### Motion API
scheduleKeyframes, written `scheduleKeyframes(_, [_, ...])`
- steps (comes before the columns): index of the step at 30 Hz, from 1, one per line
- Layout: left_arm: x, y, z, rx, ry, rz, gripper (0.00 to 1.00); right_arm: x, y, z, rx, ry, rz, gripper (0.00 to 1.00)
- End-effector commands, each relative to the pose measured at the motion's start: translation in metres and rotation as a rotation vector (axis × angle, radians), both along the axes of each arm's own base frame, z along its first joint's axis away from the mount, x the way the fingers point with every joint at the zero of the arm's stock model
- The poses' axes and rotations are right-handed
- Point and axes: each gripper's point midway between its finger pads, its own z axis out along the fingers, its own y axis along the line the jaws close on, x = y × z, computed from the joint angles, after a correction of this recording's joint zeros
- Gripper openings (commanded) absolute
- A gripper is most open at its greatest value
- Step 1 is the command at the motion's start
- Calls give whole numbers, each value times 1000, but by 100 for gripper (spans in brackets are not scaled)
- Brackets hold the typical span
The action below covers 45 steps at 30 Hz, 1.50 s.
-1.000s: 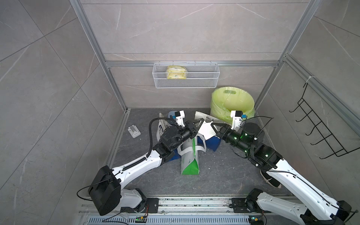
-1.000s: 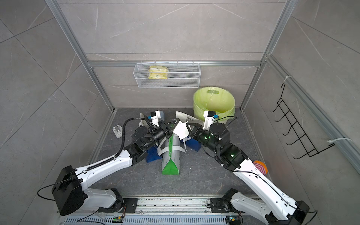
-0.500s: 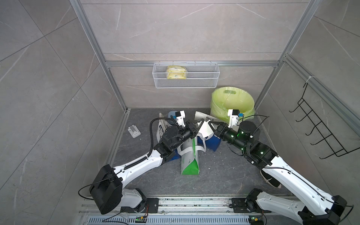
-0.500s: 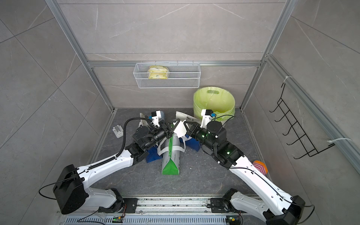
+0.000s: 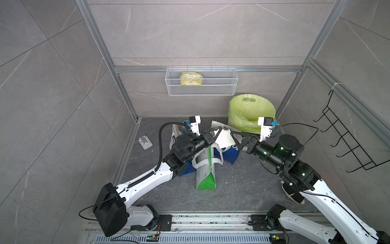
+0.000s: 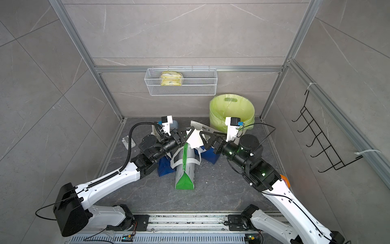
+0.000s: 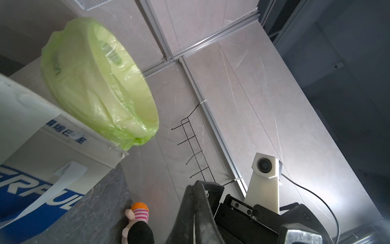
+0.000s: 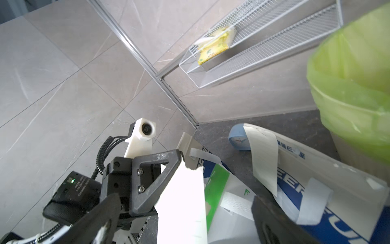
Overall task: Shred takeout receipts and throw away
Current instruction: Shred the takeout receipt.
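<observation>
A white takeout receipt (image 5: 225, 137) (image 8: 181, 200) hangs above the bags, and my left gripper (image 5: 218, 130) (image 8: 179, 155) is shut on its torn upper edge. In the left wrist view that gripper (image 7: 194, 190) shows closed jaws with a thin paper edge between them. My right gripper (image 5: 234, 138) (image 8: 185, 221) stands open, one finger on each side of the receipt's free end, not pinching it. A second white slip (image 7: 63, 175) (image 8: 263, 158) lies on the blue-and-white bag (image 5: 231, 153). The green-lined bin (image 5: 251, 112) (image 6: 232, 109) stands at the back right.
A green-and-white bag (image 5: 205, 169) lies under both grippers. On the back wall hangs a wire basket (image 5: 201, 81), and a black hook rack (image 5: 348, 143) hangs on the right wall. A blue clock (image 8: 238, 138), a small grey block (image 5: 145, 142) and a plush toy (image 7: 137, 221) lie on the floor.
My right gripper has opened and let go of the receipt that both grippers pinched before. The left gripper stays shut on it.
</observation>
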Motion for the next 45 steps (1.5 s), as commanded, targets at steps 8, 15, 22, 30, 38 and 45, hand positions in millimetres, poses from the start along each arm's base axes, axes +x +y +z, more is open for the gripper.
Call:
scheduleKeyframes(8, [-44, 5, 68, 2, -304, -102, 0, -30, 23, 22, -52, -156, 278, 85])
scheduleKeyframes(15, [-50, 2, 71, -12, -325, -144, 0, -27, 29, 28, -27, -156, 310, 60])
scheduleKeyframes(22, [-52, -2, 69, 5, -338, -167, 0, -23, 32, 31, -31, -153, 319, 0])
scheduleKeyframes(30, [-61, 2, 58, 249, -443, -151, 57, -27, 27, 24, -152, -195, 312, 0])
scheduleKeyframes(38, [-83, 5, 45, 538, -653, -263, 60, -32, 20, 7, -374, -307, 325, 0])
scheduleKeyframes(45, [-100, 6, 54, 572, -789, -338, 52, -39, 19, 11, -446, -413, 353, 0])
